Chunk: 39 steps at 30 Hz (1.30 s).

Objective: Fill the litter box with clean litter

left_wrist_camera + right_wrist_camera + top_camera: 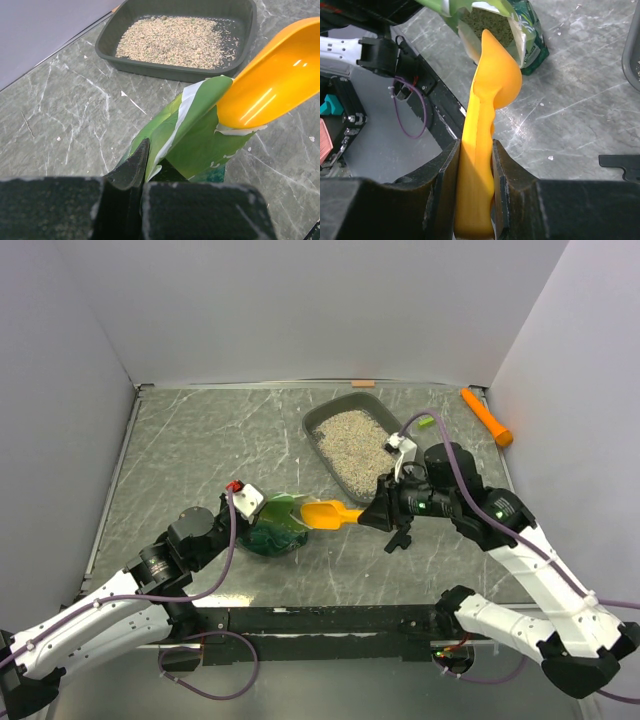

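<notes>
Marbled worktop [190,440], litter box [165,70] at 1 o'clock: left fingers [132,170] clamped on green bag [190,145], right fingers [445,190] clamped on scoop [480,150].

Orange-yellow scoop [322,513]; green bag [275,532]; dark grey litter box [318,423].

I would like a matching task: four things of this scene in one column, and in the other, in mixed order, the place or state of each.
1 litter box
2 green bag
3 scoop
4 orange stick

A gripped by the right gripper
B dark grey, far side of the table
C lies by the right wall
D pinched by the left gripper

Pairs: 1-B; 2-D; 3-A; 4-C
</notes>
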Each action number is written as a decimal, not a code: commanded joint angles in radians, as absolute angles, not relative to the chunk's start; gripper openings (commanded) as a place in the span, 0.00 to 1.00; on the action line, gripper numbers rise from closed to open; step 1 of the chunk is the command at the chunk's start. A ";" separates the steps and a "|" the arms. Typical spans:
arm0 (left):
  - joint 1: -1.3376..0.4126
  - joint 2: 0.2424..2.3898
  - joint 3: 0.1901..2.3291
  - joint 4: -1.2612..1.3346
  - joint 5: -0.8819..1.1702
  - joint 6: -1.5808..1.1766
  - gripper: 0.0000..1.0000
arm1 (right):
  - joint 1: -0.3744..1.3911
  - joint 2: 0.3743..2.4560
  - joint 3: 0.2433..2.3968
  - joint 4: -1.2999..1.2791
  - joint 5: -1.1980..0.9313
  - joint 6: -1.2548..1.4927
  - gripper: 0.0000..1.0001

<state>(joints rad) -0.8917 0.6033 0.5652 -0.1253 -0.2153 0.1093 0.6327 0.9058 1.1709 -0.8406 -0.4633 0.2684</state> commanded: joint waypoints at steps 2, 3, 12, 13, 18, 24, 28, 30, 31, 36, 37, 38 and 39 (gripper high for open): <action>-0.893 0.594 0.591 -0.135 -0.225 0.084 0.01 | 0.640 0.939 1.167 -0.738 -0.482 0.293 0.00; -0.893 0.592 0.591 -0.133 -0.219 0.084 0.01 | 0.638 0.956 1.163 -0.723 -0.480 0.295 0.00; -0.893 0.600 0.594 -0.132 -0.204 0.078 0.01 | 0.640 1.100 1.198 -0.678 -0.540 0.345 0.00; -0.893 0.598 0.595 -0.132 -0.204 0.077 0.01 | 0.638 1.115 1.203 -0.675 -0.546 0.350 0.00; -0.894 0.604 0.595 -0.130 -0.210 0.072 0.01 | 0.641 1.244 1.267 -0.716 -0.571 0.357 0.00; -0.893 0.623 0.601 -0.133 -0.216 0.063 0.01 | 0.666 1.376 1.295 -0.732 -0.555 0.364 0.00; -0.893 0.623 0.604 -0.135 -0.216 0.061 0.01 | 0.702 1.462 1.292 -0.700 -0.540 0.388 0.00; -0.893 0.618 0.604 -0.135 -0.213 0.060 0.01 | 0.716 1.509 1.278 -0.658 -0.541 0.400 0.00; -0.893 0.615 0.604 -0.137 -0.213 0.060 0.01 | 0.719 1.523 1.269 -0.641 -0.549 0.413 0.00; -0.893 0.603 0.600 -0.132 -0.215 0.061 0.01 | 0.719 1.612 1.178 -0.488 -0.606 0.472 0.00; -0.894 0.603 0.600 -0.132 -0.215 0.061 0.01 | 0.719 1.618 1.158 -0.407 -0.623 0.501 0.00; -0.893 0.603 0.600 -0.132 -0.213 0.061 0.01 | 0.719 1.629 1.125 -0.372 -0.653 0.514 0.00; -0.893 0.603 0.601 -0.132 -0.212 0.061 0.01 | 0.721 1.632 1.108 -0.336 -0.669 0.526 0.00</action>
<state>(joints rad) -0.8917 0.6151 0.5694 -0.1257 -0.2005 0.0837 0.7090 1.5768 1.1988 -0.4683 -0.6151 0.4603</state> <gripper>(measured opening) 0.012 0.341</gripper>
